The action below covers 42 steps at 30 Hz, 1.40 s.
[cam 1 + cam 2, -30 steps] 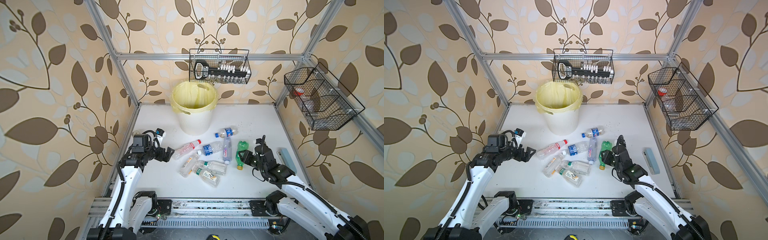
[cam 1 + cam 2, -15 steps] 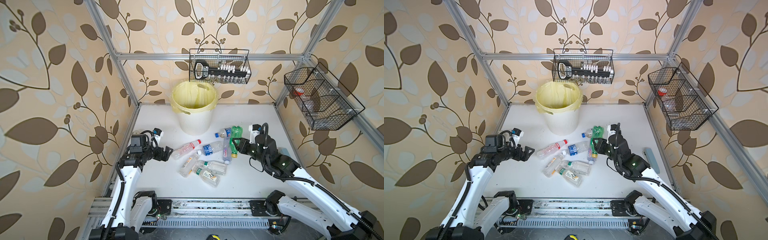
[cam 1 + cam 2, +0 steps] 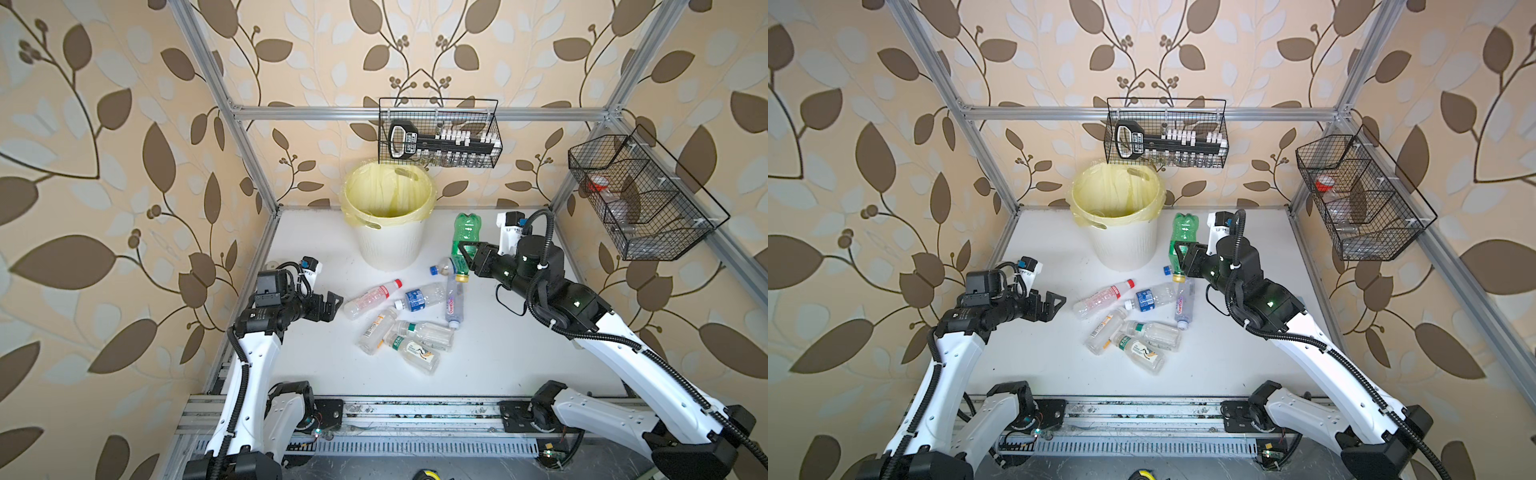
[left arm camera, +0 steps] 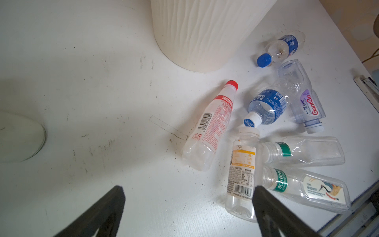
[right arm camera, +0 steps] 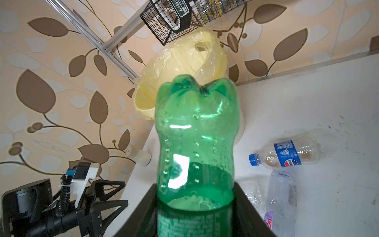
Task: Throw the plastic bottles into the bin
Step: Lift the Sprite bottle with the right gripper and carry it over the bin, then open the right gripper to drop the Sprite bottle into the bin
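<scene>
The right tool [image 3: 466, 254] is clamped on a green bottle [image 3: 466, 226] near its cap end. The yellow cap points down at the table [image 3: 519, 353] and the lobed base points up towards the bin [image 3: 390, 249]. The bottle hangs in the air just beside the bin, on its right in both top views, and is not yet over the rim. The step in hand, I judge, is the carry to the opening and the drop.

To do it well, the arm should lift until the base clears the pale yellow bag [image 3: 357, 216] folded over the rim. It should then cross until most of the bottle lies over the middle of the opening, and only then part the jaws. Since the grip is near the cap, the long body leads. Tipping the base down into the bin would let it slide in rather than bounce off the edge. A black wire basket [image 3: 438, 133] hangs just above and behind the bin, so the path should stay low enough to miss it.

The left tool [image 3: 331, 306] is wide open and empty, low over the table just beside a red-capped bottle [image 3: 372, 294]. That bottle lies at the edge of the heap of clear bottles [image 3: 415, 332] in front of the bin.
</scene>
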{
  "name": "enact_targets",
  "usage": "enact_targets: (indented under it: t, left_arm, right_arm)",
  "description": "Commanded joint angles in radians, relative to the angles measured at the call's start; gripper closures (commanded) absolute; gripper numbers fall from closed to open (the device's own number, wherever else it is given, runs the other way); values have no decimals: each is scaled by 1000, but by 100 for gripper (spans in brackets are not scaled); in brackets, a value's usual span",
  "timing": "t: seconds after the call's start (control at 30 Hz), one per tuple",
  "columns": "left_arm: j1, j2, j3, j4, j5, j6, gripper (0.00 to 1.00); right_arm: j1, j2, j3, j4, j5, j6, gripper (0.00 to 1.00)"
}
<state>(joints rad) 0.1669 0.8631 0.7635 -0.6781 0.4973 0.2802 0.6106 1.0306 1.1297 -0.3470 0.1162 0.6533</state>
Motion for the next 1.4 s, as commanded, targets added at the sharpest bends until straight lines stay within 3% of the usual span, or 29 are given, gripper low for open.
enact_targets:
  t: [0.0,0.17,0.37,0.57,0.7,0.83,0.87,0.9,0.93,1.0,1.07,1.13,1.23,1.37]
  left_arm:
    - [17,-17,30,-6,41,-5,1]
    - [33,-14,40,-10,56,-17,1]
    - [55,-2,51,-21,77,-24,1]
    - [65,2,50,-17,86,-29,1]
    - [75,23,59,-17,80,-44,1]
    - [80,32,69,-31,84,-42,1]
    - [79,30,69,-31,86,-41,1]
    - [79,29,69,-31,86,-41,1]
    - [80,25,69,-32,87,-39,1]
    - [81,16,75,-43,83,-34,1]
    - [82,1,79,-54,80,-27,1]
    - [82,-12,77,-48,81,-26,1]
    - [82,-21,80,-44,97,-26,1]
    - [82,-33,87,-56,108,-13,1]
  right_arm:
    - [18,-19,11,5,24,-7,52]
    - [128,-122,-70,23,169,-1,52]
    - [197,-205,-158,24,225,36,52]
    - [219,-100,-77,100,217,20,51]
    - [195,171,233,120,193,-44,50]
    - [72,606,724,6,108,-17,46]
    - [44,730,888,-72,81,-1,40]
    - [26,823,1047,-161,64,15,27]
    - [20,916,1203,-266,69,25,6]
    - [50,989,1360,-375,128,-7,0]
    - [107,927,1287,-338,204,-67,0]
    - [146,795,1083,-209,214,-95,0]
    - [162,592,789,-47,194,-73,0]
    - [165,403,565,1,206,-61,0]
